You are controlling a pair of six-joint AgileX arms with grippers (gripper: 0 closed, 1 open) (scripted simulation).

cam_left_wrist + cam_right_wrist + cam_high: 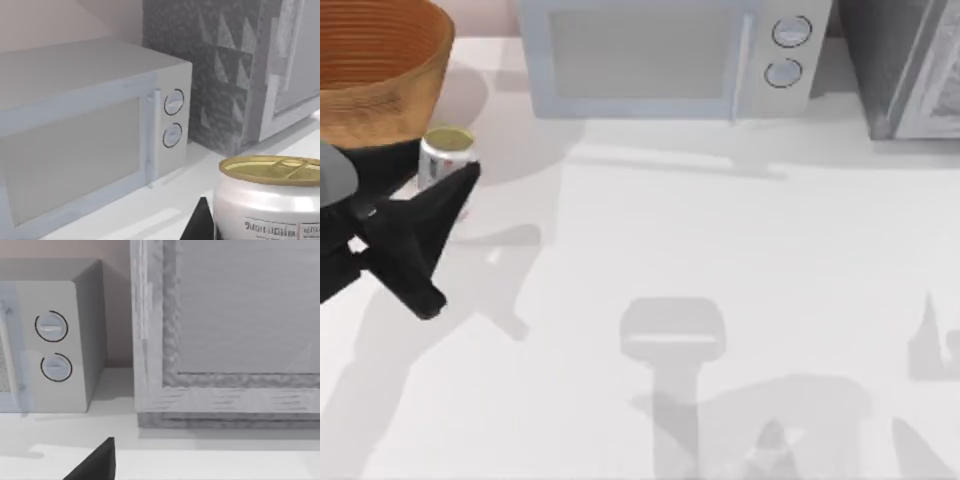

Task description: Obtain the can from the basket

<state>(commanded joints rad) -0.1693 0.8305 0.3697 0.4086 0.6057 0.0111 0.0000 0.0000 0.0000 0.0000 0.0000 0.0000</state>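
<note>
White tabletop (720,250) all around us, with a pale microwave (670,55) along the back edge and a grey, rough-textured cabinet (910,65) beside it at the back right corner. Over at the back left corner sits the basket (380,75), tan weave outside, orange-brown ribs inside, partly cut off by the edge of the top view.

And there's the can (446,160), upright just in front of the basket, outside its rim, gold top up and red marks on its silvery side. Our left gripper (445,205) is right at it: one dark finger (440,205) crosses in front of the can's lower part, another dark part of the gripper reaches toward the front of the table. Whether the can is clamped between the fingers, we cannot tell. From our left wrist view the can (267,200) looms close, its gold lid and pull tab plain to see, a dark fingertip (199,222) just beside its wall; whether that tip touches the can we cannot tell.

Our right arm shows one dark fingertip (95,462) in the right wrist view, facing the cabinet door (240,330) and the microwave's two dials (52,345). Whether those fingers are open or closed, we cannot tell.
</note>
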